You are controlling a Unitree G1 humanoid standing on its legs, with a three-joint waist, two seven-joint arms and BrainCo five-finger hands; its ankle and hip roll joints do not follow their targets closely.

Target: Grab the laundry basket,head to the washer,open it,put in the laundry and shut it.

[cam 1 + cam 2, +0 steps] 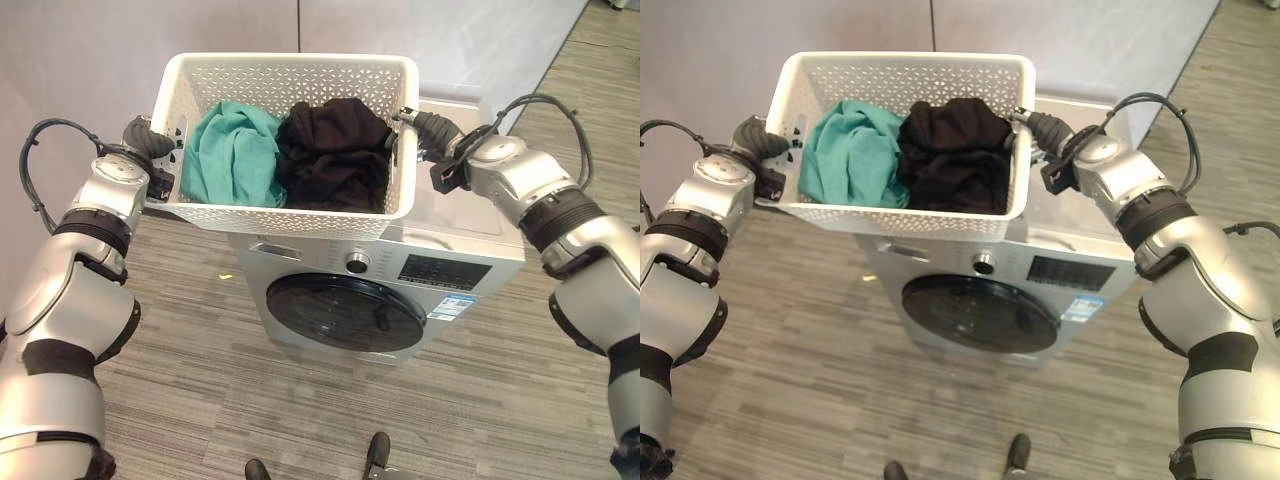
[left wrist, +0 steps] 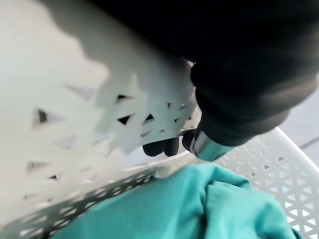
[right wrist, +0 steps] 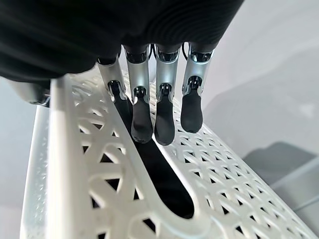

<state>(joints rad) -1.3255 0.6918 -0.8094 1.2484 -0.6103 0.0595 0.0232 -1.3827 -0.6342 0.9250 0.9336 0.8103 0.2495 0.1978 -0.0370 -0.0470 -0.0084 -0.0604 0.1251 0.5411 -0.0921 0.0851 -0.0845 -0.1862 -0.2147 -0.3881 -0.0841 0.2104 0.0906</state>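
Currently the laundry basket [image 1: 290, 215] is held aloft between both arms in the upper centre of the head views, directly above the washer [image 1: 400, 300], which occupies the middle of the frame with its round dark door [image 1: 345, 312] closed.

Left hand [image 1: 150, 140]: at the basket's left end wall, upper left of the frame. Its wrist view shows dark fingertips [image 2: 162, 147] hooked through the handle opening, curled round the rim. Judged clamped on the basket.

Right hand [image 1: 1040, 128]: at the basket's right end wall. Its wrist view shows its fingers [image 3: 164, 119] hooking into the handle slot below the rim, gripping that edge.

Step in hand, as I judge it: carrying is finished or nearly so; the robot stands at the machine. Door not yet opened, nothing loaded.

Next move calls for freeing a hand. The basket probably has to be set down, perhaps on the washer's flat top or the floor [image 1: 200, 330], before the door can be pulled.

Basket appearance: white plastic, rectangular, perforated lattice walls, tilted toward the camera. Inside, a teal garment [image 1: 232, 155] crumpled on the left and a black garment [image 1: 335, 150] bunched on the right, touching each other, both lying below rim level.
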